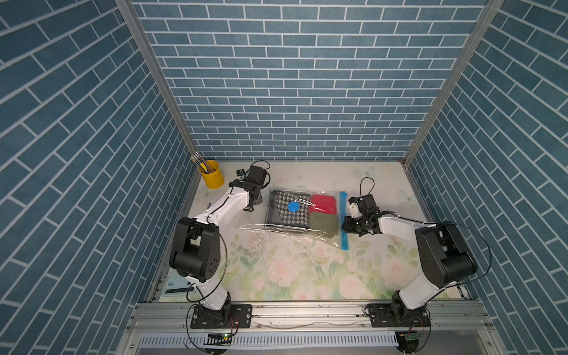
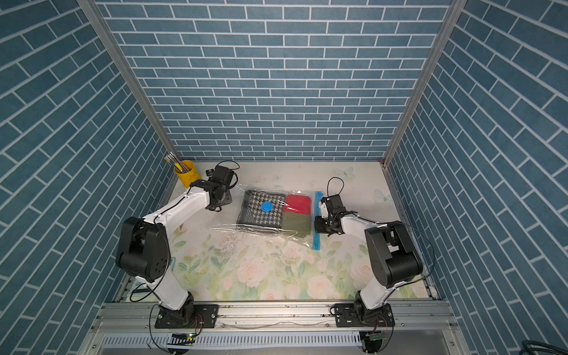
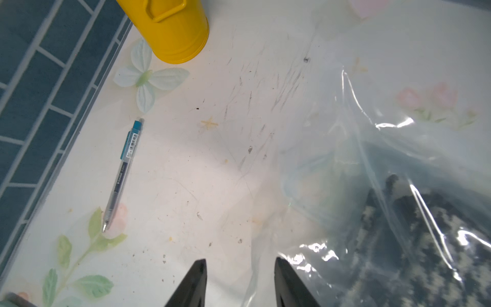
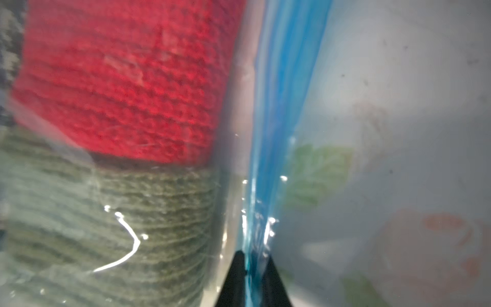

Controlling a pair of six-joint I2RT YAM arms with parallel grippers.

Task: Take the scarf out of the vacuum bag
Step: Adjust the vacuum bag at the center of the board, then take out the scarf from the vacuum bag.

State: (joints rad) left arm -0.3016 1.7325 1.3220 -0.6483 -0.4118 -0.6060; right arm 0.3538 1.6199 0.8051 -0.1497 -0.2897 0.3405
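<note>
Right gripper [image 4: 255, 254] straddles zip strip [image 4: 281, 106]; vacuum bag [image 1: 270, 229] holds scarf [image 1: 276, 199]

pen [image 3: 121, 175] on the table, barcode sticker [image 3: 133, 141] near its teal end, digits too small to read, white print running along the dark barrel, too blurred to read, raised mark on the yellow cup [image 3: 170, 29], not legible

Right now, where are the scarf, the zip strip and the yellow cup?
scarf [image 1: 278, 203]: in a top view, houndstooth face.
zip strip [image 1: 342, 199]: in a top view, far end.
yellow cup [image 1: 213, 179]: in a top view, outer wall.
</note>
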